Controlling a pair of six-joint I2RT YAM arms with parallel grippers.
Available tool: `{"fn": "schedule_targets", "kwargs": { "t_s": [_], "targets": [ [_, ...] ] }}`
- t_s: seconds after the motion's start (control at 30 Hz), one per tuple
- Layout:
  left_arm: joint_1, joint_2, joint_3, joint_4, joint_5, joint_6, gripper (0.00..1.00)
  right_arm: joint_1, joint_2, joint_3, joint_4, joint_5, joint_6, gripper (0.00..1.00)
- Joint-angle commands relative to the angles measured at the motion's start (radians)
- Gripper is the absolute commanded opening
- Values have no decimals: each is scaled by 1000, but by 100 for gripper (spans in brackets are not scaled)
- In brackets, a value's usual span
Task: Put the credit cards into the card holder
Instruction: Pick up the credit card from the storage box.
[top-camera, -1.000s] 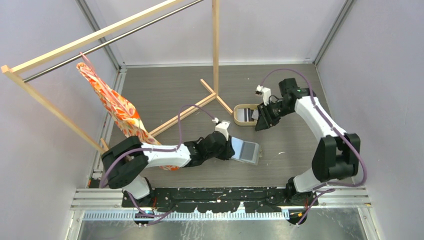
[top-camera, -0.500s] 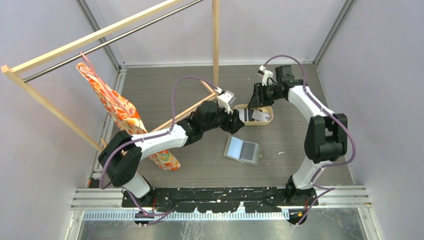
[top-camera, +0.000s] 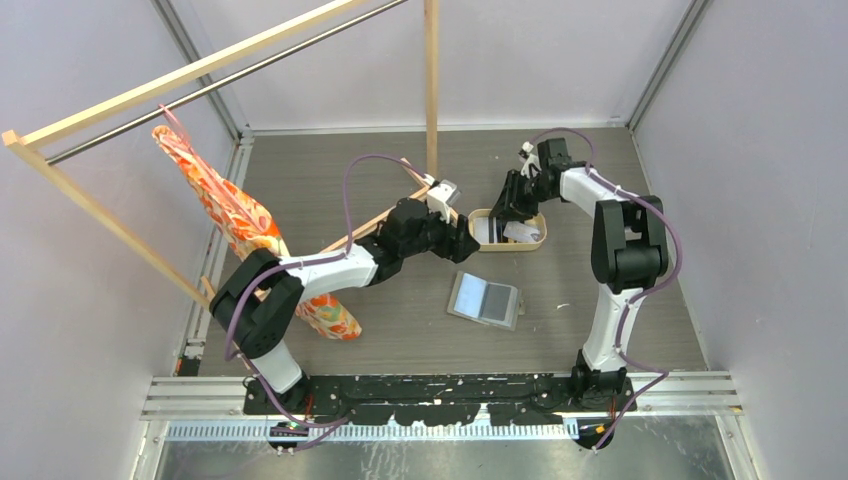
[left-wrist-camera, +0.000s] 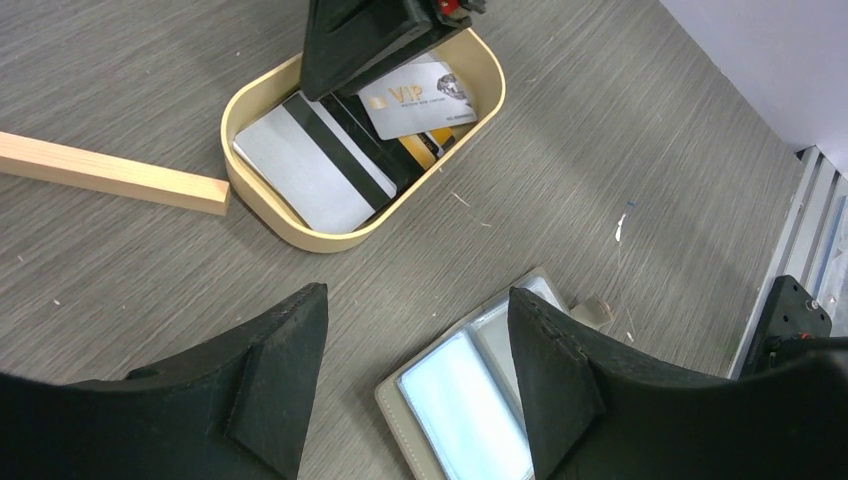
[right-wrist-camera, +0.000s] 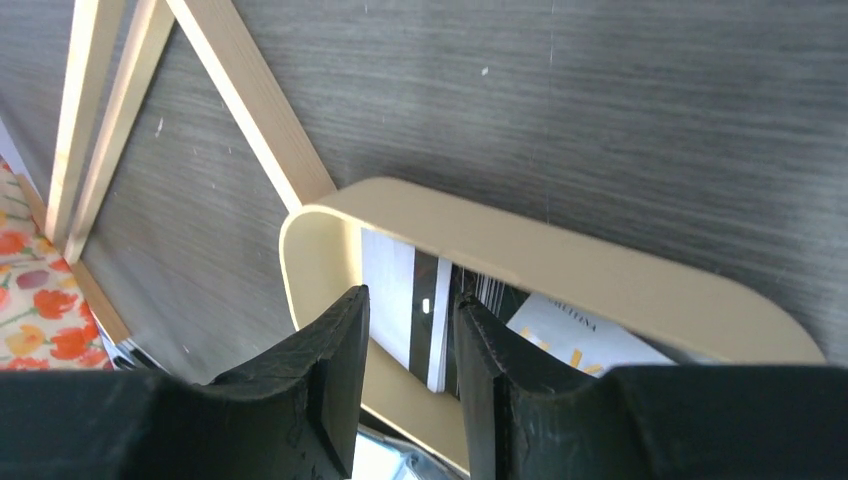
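Credit cards (left-wrist-camera: 330, 150) within tray (left-wrist-camera: 320, 240) rim; right tool (right-wrist-camera: 410, 310) parted over card edge.

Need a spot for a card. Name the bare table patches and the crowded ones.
Bare: between the card holder and the right arm, and the strip on its near side. Crowded: around the tray, with the left gripper, right gripper and rack foot.

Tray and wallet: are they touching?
Apart. The left wrist view shows bare table between the tray and the wallet.

Bright even light, soft shadows, sharp pics
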Motion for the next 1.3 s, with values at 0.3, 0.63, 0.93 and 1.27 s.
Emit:
{"fn": "schedule_targets", "kwargs": {
  "t_s": [0.3,0.63,0.93,1.27],
  "targets": [
    [-1,10,10,70,-29,-34,68,5,46,51,33,11,62,40],
    [-1,11,10,70,-32,-38,68,22,59,43,34,-23,79,40],
    [-1,11,10,70,-32,-40,68,25,49,36,49,-66,98,39],
    [-1,12,7,71,-35,-41,68,42,-7,19,79,-111,112,38]
  ]
}}
